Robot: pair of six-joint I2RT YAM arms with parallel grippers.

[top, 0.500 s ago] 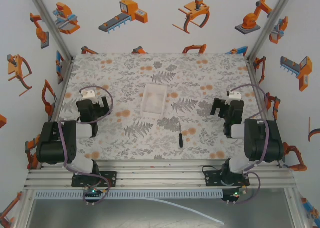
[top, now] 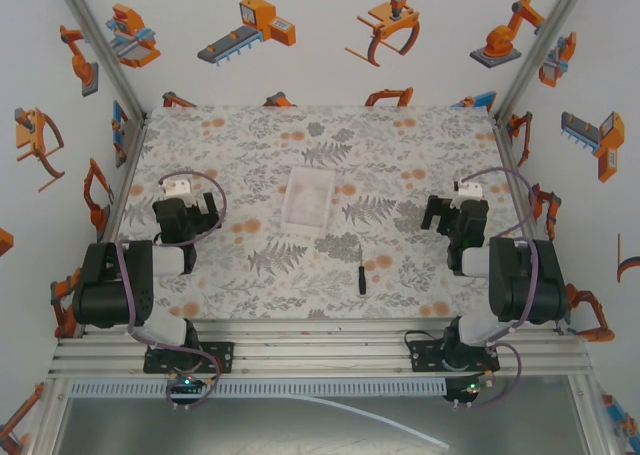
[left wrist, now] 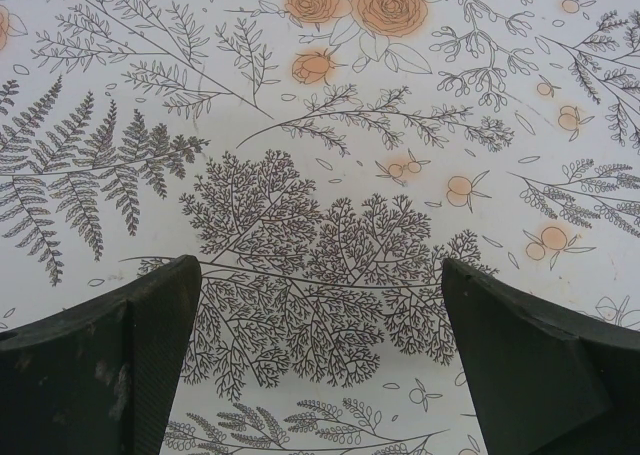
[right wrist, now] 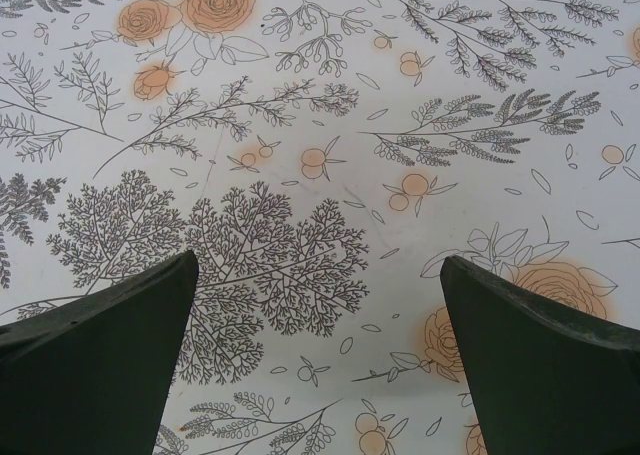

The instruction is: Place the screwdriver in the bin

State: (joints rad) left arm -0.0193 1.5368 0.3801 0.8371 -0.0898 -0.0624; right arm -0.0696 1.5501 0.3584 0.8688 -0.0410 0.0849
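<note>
Screwdriver: one item, slim, with a black handle and a thin metal shaft. It lies flat on the bench just right of centre in the lower half of the top view, its length running nearly straight up the frame. Nothing touches it.

Bin: one item, a shallow translucent whitish tray with a raised rim. It sits at the centre of the top view, above and to the left of the screwdriver and clearly apart from it. The floral print shows through its floor, and nothing can be seen inside it.

Left end effector: at the left of the top view, at mid height, well apart from both bin and screwdriver. In the left wrist view the left end effector has its dark fingers in the bottom corners, spread wide over fern print, with nothing between them.

Right end effector: at the right of the top view, level with its twin, above and to the right of the screwdriver and apart from it. In the right wrist view the right end effector has its fingers likewise spread wide, with bare printed surface between them.

Bench: one surface, white with grey ferns and orange roses.
</note>
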